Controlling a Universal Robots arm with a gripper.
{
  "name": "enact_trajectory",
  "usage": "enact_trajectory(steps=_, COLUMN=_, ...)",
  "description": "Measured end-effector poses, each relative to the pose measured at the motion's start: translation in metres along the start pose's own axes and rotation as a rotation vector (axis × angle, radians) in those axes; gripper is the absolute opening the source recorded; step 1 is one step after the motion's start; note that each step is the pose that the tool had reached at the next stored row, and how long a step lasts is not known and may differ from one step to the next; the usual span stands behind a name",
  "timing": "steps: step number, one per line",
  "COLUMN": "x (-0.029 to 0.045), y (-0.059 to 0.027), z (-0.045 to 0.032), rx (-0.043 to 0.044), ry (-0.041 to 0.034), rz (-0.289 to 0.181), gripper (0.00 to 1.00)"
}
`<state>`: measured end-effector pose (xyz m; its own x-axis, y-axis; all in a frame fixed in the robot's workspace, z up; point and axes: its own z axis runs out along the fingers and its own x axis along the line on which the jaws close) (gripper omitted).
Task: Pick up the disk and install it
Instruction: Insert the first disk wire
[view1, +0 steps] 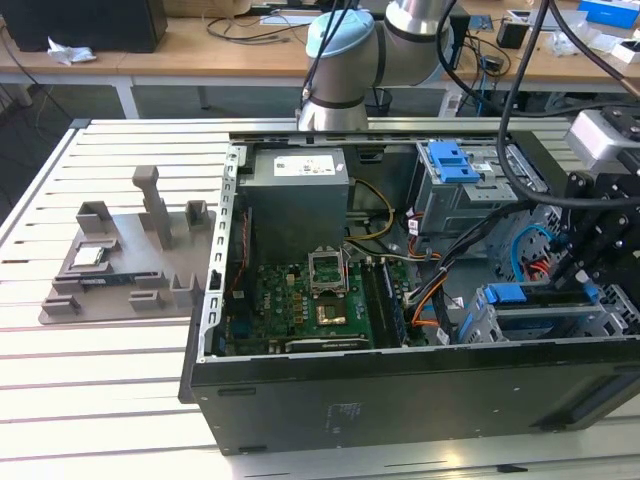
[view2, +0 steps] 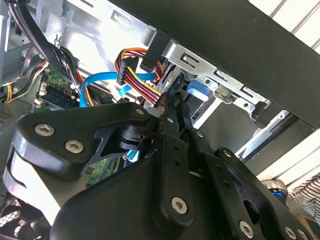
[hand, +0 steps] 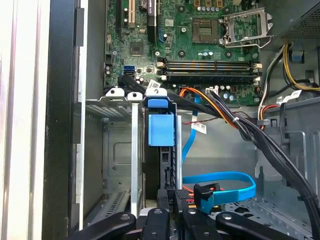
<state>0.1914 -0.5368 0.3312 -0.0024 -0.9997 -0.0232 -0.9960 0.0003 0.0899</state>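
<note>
The disk (view1: 540, 300) sits edge-on in the metal drive cage (view1: 480, 325) at the front corner of the open computer case, on the exterior view's right. Its blue rail frame and tab show in both wrist views (hand: 161, 129) (view2: 200, 92). My gripper (view1: 577, 275) hangs over the cage's outer end. In both wrist views its black fingers (hand: 165, 200) stand close together on the disk's near end, so the gripper (hand: 172, 202) (view2: 175, 112) looks shut on it. The disk's label is hidden.
A grey power-supply box (view1: 297, 195), the green motherboard (view1: 300, 305) and a second cage with blue latches (view1: 450, 160) fill the case. Blue and bundled cables (hand: 225, 180) run beside the bay. A grey fixture tray (view1: 150, 265) holding a chip (view1: 88, 255) lies on the slatted table.
</note>
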Motion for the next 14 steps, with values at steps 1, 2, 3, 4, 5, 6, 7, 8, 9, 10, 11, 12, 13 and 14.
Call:
enact_trajectory(steps=1, x=0.0, y=0.0, z=-0.0002, rx=0.0001, ry=0.0007, rz=0.0, gripper=0.18)
enact_trajectory(steps=2, x=0.0, y=0.0001, z=-0.0011, rx=0.0003, ry=0.0025, rz=0.0, gripper=0.24)
enact_trajectory(steps=3, x=0.0, y=0.0002, z=-0.0028, rx=0.0003, ry=0.0027, rz=0.0, gripper=0.24)
enact_trajectory(steps=4, x=0.0, y=0.0005, z=-0.0056, rx=0.0002, ry=0.0026, rz=0.0, gripper=0.24)
enact_trajectory(steps=5, x=-0.0003, y=0.0012, z=-0.0133, rx=0.0003, ry=0.0029, rz=0.0, gripper=0.24)
enact_trajectory(steps=6, x=-0.0004, y=0.0015, z=-0.0168, rx=0.0003, ry=0.0026, rz=0.0, gripper=0.24)
enact_trajectory(steps=7, x=-0.0005, y=0.0019, z=-0.0203, rx=0.0003, ry=0.0026, rz=0.0, gripper=0.24)
enact_trajectory(steps=8, x=-0.0007, y=0.0024, z=-0.0262, rx=0.0003, ry=0.0029, rz=0.0, gripper=0.22)
enact_trajectory(steps=9, x=-0.0009, y=0.0028, z=-0.0311, rx=0.0004, ry=0.0028, rz=0.0, gripper=0.16)
enact_trajectory(steps=10, x=-0.001, y=0.0033, z=-0.0371, rx=0.0004, ry=0.0027, rz=0.0, gripper=0.11)
enact_trajectory(steps=11, x=-0.0012, y=0.0037, z=-0.0414, rx=0.0003, ry=0.0028, rz=0.0, gripper=0.11)
enact_trajectory(steps=12, x=-0.0013, y=0.0041, z=-0.0456, rx=0.0003, ry=0.0027, rz=0.0, gripper=0.11)
enact_trajectory(steps=13, x=-0.0013, y=0.0045, z=-0.0496, rx=0.0003, ry=0.0027, rz=0.0, gripper=0.11)
enact_trajectory(steps=14, x=-0.0014, y=0.0049, z=-0.0544, rx=0.0004, ry=0.0027, rz=0.0, gripper=0.11)
